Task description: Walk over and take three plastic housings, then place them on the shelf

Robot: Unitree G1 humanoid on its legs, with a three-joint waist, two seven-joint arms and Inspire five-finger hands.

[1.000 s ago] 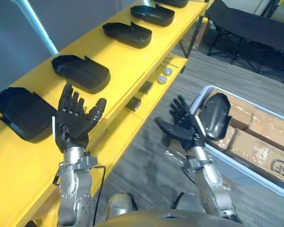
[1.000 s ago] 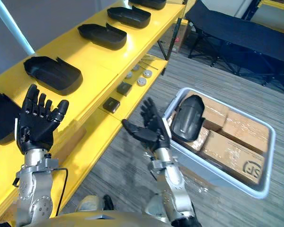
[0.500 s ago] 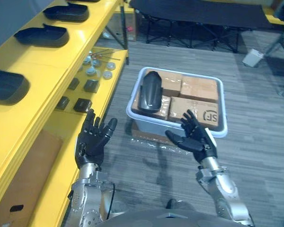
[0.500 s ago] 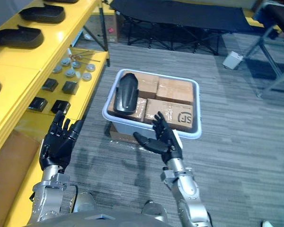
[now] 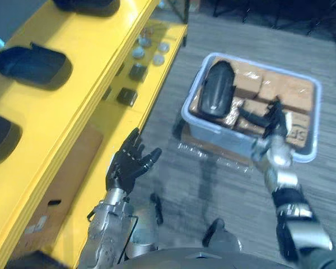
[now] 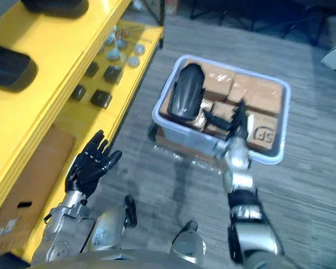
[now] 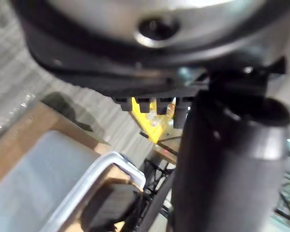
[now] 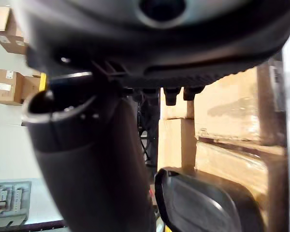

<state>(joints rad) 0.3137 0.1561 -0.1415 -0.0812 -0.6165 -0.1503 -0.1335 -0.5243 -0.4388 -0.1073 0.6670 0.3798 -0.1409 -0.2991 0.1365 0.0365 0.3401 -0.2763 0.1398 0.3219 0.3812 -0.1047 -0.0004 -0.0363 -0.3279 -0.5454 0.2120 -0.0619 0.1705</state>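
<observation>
Now versus half a second ago: my right hand (image 5: 269,120) has gone from hanging short of the tub to reaching out over its near rim, above the boxes. My left hand (image 5: 131,162) remains raised beside the shelf edge, as before. The whole view has swung, so the tub's apparent shift is the camera's.

Item, right hand: fingers (image 6: 239,114) straight and spread wide, holding nothing, just beside the housing. I cannot tell if they touch anything.

Item, left hand: fingers (image 6: 95,154) open and relaxed, palm up, empty.

Item, housing in the tub (image 5: 214,95): black plastic shell, long, rounded, smooth and slightly glossy. It lies tilted across the boxes at the tub's shelf-side end.

Item, tub (image 5: 215,137): pale grey plastic, rectangular with rounded corners, standing on the floor.

Item, boxes (image 5: 294,89): brown cardboard under shiny wrap, packed flat in the tub.

Item, shelf (image 5: 61,112): yellow, smooth, with an upper board and a lower board.

Item, housings on the upper board (image 5: 33,64): black, hollow, open side up, set well apart in a row.

Item, small black blocks (image 5: 127,96) and round discs (image 5: 151,47): on the lower board.

Item, floor (image 5: 213,185): grey, streaked.
</observation>
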